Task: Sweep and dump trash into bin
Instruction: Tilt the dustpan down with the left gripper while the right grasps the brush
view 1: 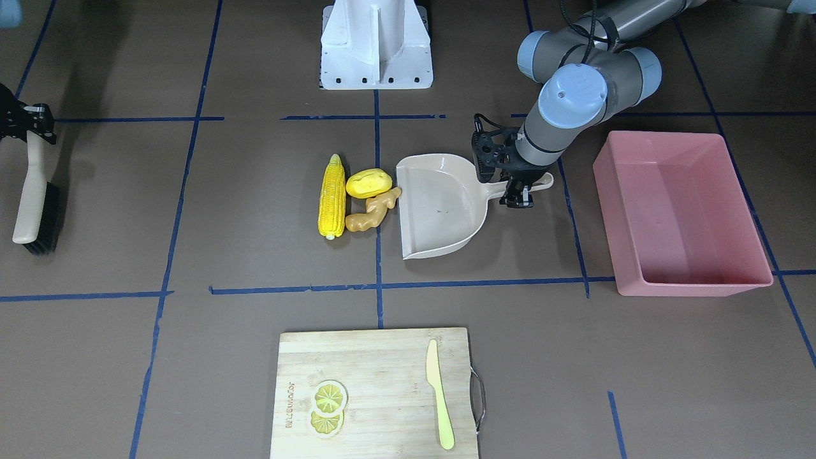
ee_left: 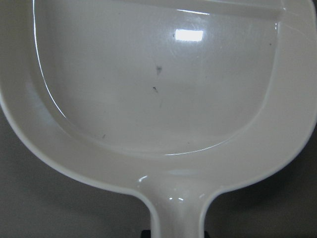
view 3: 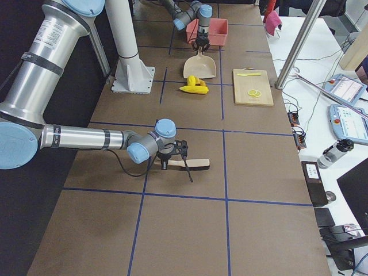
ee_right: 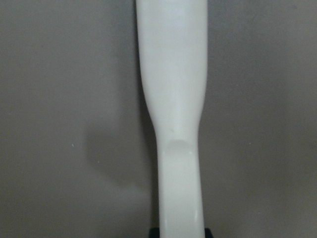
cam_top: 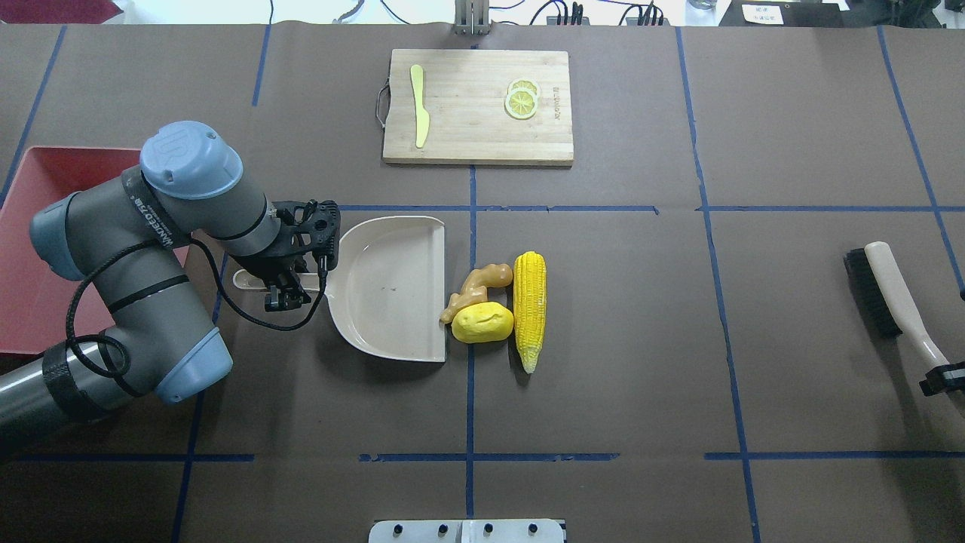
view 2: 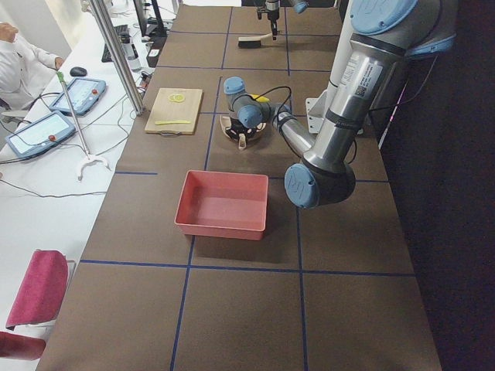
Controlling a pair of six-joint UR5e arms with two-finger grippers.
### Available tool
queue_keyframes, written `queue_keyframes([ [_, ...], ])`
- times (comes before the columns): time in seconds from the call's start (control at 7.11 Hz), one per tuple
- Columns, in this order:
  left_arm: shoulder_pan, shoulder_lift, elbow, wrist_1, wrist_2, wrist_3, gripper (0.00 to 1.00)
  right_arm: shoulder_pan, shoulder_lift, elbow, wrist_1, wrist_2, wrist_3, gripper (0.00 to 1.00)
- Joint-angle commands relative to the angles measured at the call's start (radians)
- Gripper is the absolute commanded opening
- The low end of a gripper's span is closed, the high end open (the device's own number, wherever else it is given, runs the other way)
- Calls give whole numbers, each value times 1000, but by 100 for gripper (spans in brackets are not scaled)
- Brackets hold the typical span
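Looking down from the overhead camera, left to right: the pink bin (cam_top: 30, 226) sits at the far left edge of the table (cam_top: 641, 339), partly hidden under the left arm. Nothing shows inside it in the front view.

Next up, the left gripper (cam_top: 286, 290) has its fingers pinched narrow on the handle of the beige dustpan (cam_top: 388, 286). The pan lies flat with its open lip facing right, and the wrist cam shows only a few dark specks in it.

Right at that lip is the trash, all bunched together. The ginger root (cam_top: 479, 283) has one end touching the pan's edge. The potato (cam_top: 482, 323) is pressed against it on the near side. The corn cob (cam_top: 529, 305) lies along the right of both, parallel to the lip. None of it is in the pan or the bin.

Farther back, a wooden cutting board (cam_top: 475, 136) holds a pale knife (cam_top: 418, 105) and lemon slices (cam_top: 522, 99).

Way over on the right, well apart from the pile, the brush (cam_top: 889, 298) lies on the table. The right gripper (cam_top: 942, 375) is closing on the end of its handle.
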Motion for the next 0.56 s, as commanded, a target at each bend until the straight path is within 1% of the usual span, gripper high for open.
queue_keyframes([
  [0.0, 1, 0, 0, 0, 0, -1, 0, -25, 8, 45, 8, -17, 0, 0],
  [0.28, 4, -4, 0, 1, 3, -10, 0, -87, 83, 93, -7, -10, 13, 0],
  [0.42, 6, -6, 0, 3, 3, -12, 0, -142, 102, 129, -7, -14, 89, 0],
])
